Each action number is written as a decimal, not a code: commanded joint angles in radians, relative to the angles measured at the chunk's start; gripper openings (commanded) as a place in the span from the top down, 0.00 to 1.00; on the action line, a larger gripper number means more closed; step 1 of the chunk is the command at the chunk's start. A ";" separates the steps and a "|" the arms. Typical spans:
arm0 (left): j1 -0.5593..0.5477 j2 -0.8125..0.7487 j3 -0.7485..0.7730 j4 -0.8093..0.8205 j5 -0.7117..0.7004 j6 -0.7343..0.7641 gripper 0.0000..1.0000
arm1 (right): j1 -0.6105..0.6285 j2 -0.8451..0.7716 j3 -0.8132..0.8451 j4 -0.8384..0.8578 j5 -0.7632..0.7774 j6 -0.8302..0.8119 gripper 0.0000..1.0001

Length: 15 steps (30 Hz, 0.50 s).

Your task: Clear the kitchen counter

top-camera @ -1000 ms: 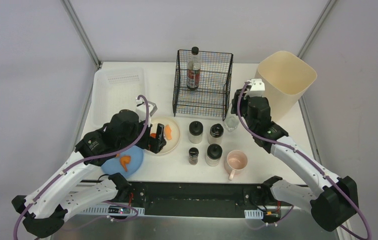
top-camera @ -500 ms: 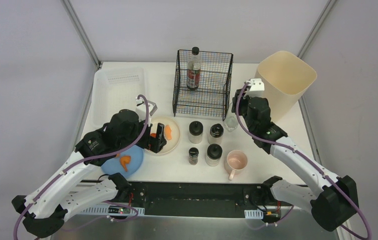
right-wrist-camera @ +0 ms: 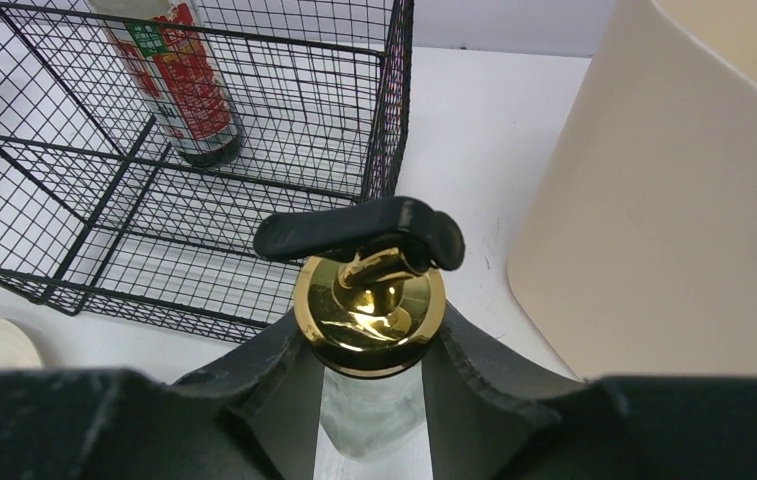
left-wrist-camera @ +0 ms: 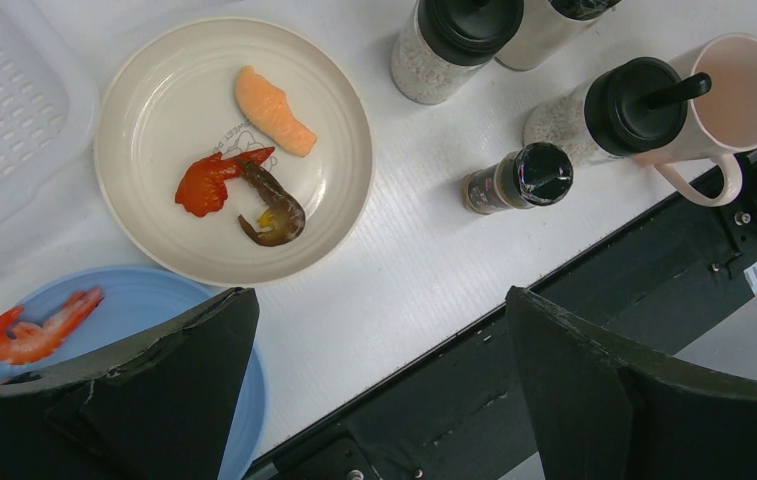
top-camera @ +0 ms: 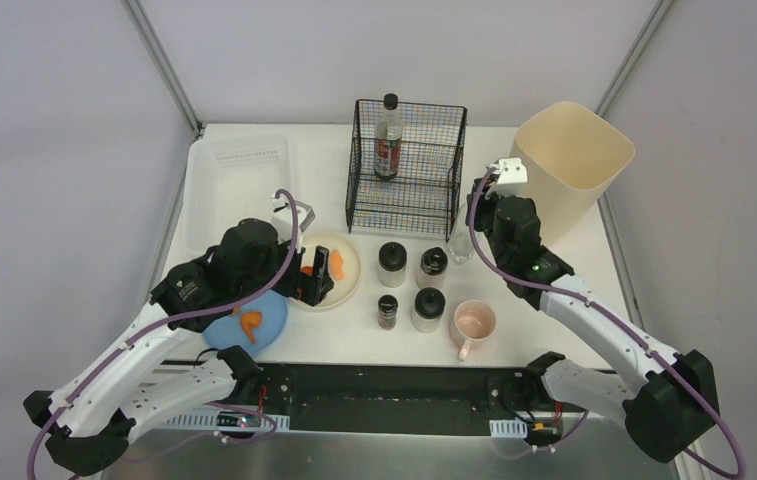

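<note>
The white kitchen counter (top-camera: 354,337) holds a cream plate (top-camera: 350,262) with food bits, a blue plate (top-camera: 270,326) with a shrimp, several shakers (top-camera: 392,264), a pink mug (top-camera: 474,323) and a clear glass dispenser bottle (top-camera: 461,247) with a gold cap (right-wrist-camera: 369,310). My right gripper (right-wrist-camera: 372,400) is shut on that bottle's neck, beside the wire basket (top-camera: 409,170). I cannot tell if the bottle is off the counter. My left gripper (left-wrist-camera: 384,380) is open and empty, above the cream plate (left-wrist-camera: 144,110).
A sauce bottle (top-camera: 388,138) stands in the wire basket. A cream bin (top-camera: 572,165) is at the back right, close to my right wrist. A translucent tray (top-camera: 234,185) lies at the back left. A black rail (top-camera: 374,385) runs along the near edge.
My right gripper has shifted slightly toward the near side and has just closed on the bottle. The left arm has not moved.
</note>
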State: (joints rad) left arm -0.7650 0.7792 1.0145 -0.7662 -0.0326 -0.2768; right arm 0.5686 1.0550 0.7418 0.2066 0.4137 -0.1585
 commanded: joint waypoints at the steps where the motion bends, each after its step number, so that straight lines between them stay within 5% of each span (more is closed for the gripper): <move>1: 0.001 -0.009 -0.007 0.027 0.010 -0.007 0.00 | 0.013 -0.038 0.017 0.023 0.045 -0.017 1.00; 15: 0.000 -0.021 -0.008 0.027 0.015 -0.007 0.00 | 0.048 -0.085 0.278 -0.140 0.123 -0.053 1.00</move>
State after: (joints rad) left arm -0.7650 0.7700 1.0096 -0.7650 -0.0292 -0.2768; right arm 0.6067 1.0245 0.8616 0.0162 0.4923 -0.1917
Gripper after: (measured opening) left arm 0.995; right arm 0.381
